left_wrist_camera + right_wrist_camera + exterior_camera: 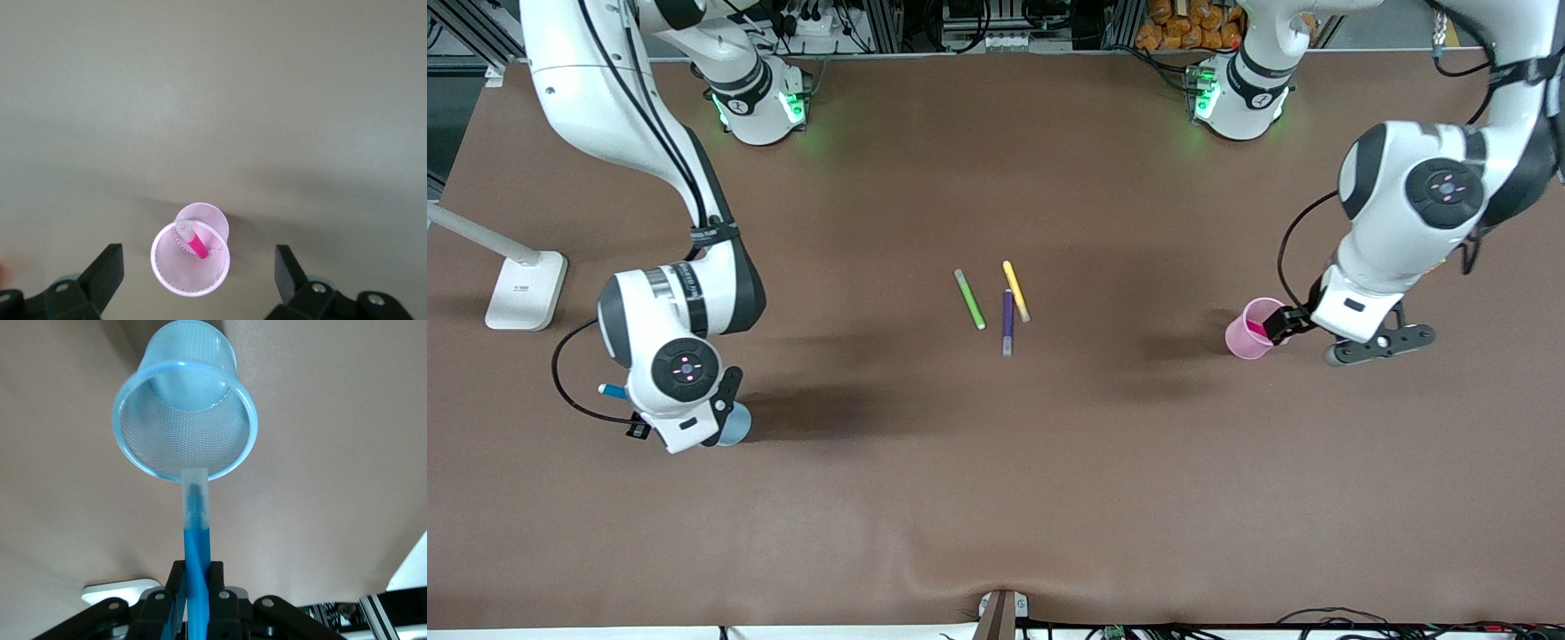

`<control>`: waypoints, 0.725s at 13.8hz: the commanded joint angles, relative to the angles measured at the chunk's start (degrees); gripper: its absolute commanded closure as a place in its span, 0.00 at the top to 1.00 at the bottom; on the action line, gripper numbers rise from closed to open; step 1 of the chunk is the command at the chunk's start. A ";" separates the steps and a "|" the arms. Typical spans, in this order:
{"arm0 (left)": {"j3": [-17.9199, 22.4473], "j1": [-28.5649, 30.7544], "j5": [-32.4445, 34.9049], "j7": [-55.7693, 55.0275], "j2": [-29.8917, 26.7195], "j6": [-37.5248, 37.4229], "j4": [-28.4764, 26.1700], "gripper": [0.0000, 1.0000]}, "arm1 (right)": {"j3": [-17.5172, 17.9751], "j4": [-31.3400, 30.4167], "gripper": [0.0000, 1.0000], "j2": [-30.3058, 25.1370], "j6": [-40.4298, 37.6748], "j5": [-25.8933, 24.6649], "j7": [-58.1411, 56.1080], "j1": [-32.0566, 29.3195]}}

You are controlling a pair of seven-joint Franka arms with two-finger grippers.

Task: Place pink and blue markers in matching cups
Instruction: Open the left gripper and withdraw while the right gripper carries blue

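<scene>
The pale pink cup [1252,331] stands upright toward the left arm's end of the table with the pink marker [1259,328] leaning inside it. In the left wrist view the pink cup [190,268] holds the pink marker [194,241], pale tip up. My left gripper [197,277] is open and empty above the cup, with its fingers wide on either side; it also shows in the front view [1279,325]. My right gripper [197,583] is shut on the blue marker [197,537], whose pale tip is at the rim of the pale blue cup [185,420]. In the front view the right hand [694,413] mostly hides the blue cup [735,427], and the blue marker's end [612,390] sticks out.
A green marker [969,300], a yellow marker [1016,291] and a dark purple marker [1008,322] lie together at the table's middle. A white stand base [525,289] sits at the right arm's end of the table.
</scene>
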 commanded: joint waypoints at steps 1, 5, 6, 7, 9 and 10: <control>-0.05 0.75 0.06 -0.13 0.58 -8.11 8.29 1.00 | 0.34 -0.92 0.00 0.06 -1.14 -3.43 4.72 2.16; 0.31 1.11 -0.47 5.90 0.05 -20.57 17.87 1.00 | 0.43 -1.01 0.00 1.56 -0.70 -8.00 9.21 3.39; 0.31 1.28 -0.47 7.67 0.14 -23.22 19.98 1.00 | 0.35 -1.01 0.00 1.82 -0.61 -8.01 9.22 3.31; 0.31 1.28 -0.73 8.47 0.05 -24.56 21.05 1.00 | 0.43 -1.01 0.00 2.09 -0.44 -8.09 9.39 3.22; 0.31 1.28 -3.00 9.27 -0.47 -25.70 22.37 1.00 | 0.43 -1.10 0.00 2.70 -0.26 -8.53 10.88 3.31; 0.39 1.28 -4.32 10.32 -1.09 -26.76 23.68 1.00 | 0.43 -1.10 0.00 3.14 -0.17 -8.53 11.50 3.39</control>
